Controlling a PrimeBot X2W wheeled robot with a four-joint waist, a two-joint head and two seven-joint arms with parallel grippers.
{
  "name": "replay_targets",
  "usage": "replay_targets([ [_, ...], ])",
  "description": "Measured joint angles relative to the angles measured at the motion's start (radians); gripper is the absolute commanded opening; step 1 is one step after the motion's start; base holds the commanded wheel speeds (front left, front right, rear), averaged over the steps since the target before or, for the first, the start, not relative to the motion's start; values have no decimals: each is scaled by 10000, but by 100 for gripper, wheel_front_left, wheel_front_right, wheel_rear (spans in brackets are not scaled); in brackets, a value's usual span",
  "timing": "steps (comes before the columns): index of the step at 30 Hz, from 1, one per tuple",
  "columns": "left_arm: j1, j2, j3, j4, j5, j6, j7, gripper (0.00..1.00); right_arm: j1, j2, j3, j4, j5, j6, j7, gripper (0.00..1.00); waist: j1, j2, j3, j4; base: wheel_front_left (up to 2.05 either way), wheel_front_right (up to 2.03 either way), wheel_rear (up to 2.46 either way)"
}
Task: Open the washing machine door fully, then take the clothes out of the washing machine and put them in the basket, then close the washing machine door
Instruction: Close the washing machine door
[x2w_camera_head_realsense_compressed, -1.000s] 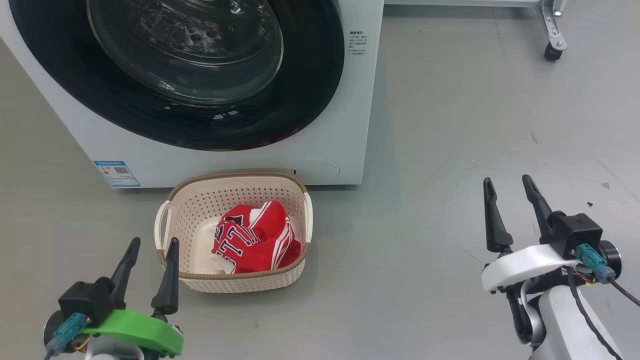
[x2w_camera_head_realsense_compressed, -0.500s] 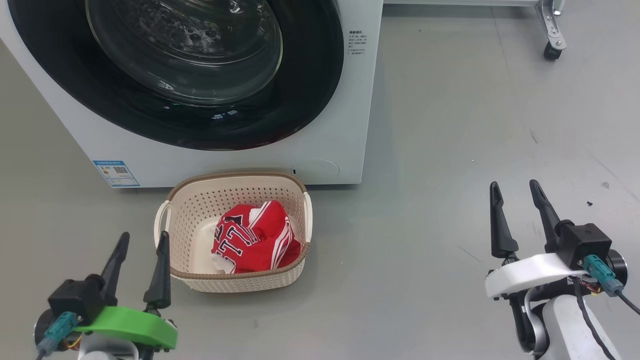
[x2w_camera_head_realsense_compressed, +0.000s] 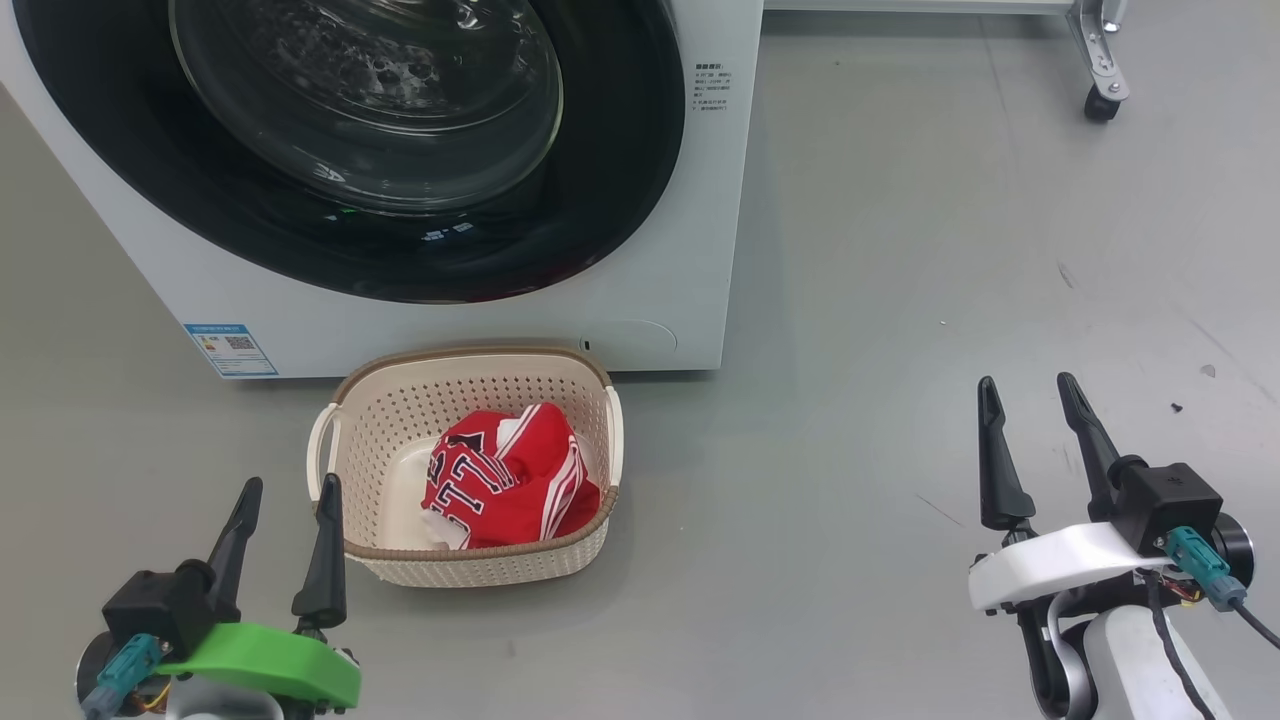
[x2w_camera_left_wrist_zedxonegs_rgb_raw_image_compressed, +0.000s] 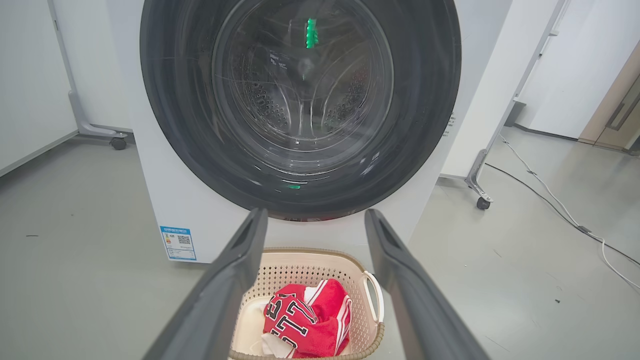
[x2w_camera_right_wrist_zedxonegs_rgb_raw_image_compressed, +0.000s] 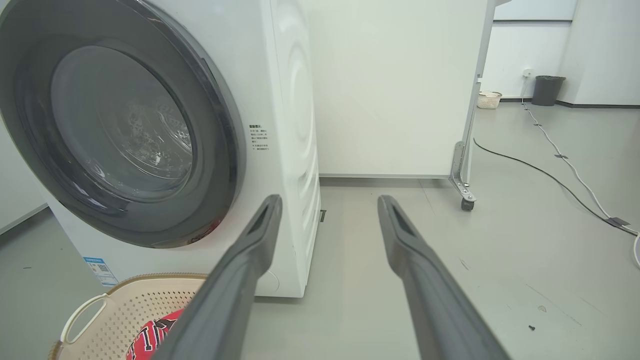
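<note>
Green-mounted left claw (x2w_camera_head_realsense_compressed: 292, 483) and white-mounted right claw (x2w_camera_head_realsense_compressed: 1025, 380) both gape wide and empty, one just left of the basket (x2w_camera_head_realsense_compressed: 470, 353), the other well to its right. Red clothes (x2w_camera_head_realsense_compressed: 505, 475) lie inside the basket, set on the grey floor (x2w_camera_head_realsense_compressed: 850, 350) just before the washing machine (x2w_camera_head_realsense_compressed: 700, 250), its door (x2w_camera_head_realsense_compressed: 620, 150) shut.

1 washer (x2w_camera_head_realsense_compressed: 680, 250), 1 basket (x2w_camera_head_realsense_compressed: 470, 352), 1 clothes pile (x2w_camera_head_realsense_compressed: 510, 480), 2 tools (x2w_camera_head_realsense_compressed: 291, 482) (x2w_camera_head_realsense_compressed: 1026, 380).
</note>
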Motion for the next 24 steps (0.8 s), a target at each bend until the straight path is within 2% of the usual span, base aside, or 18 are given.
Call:
replay_targets([
  [24, 91, -23, 21, 347, -17, 4, 0, 100, 256, 69, -67, -169, -102, 90, 0, 100, 0, 0, -85, 50, 0, 0, 0],
])
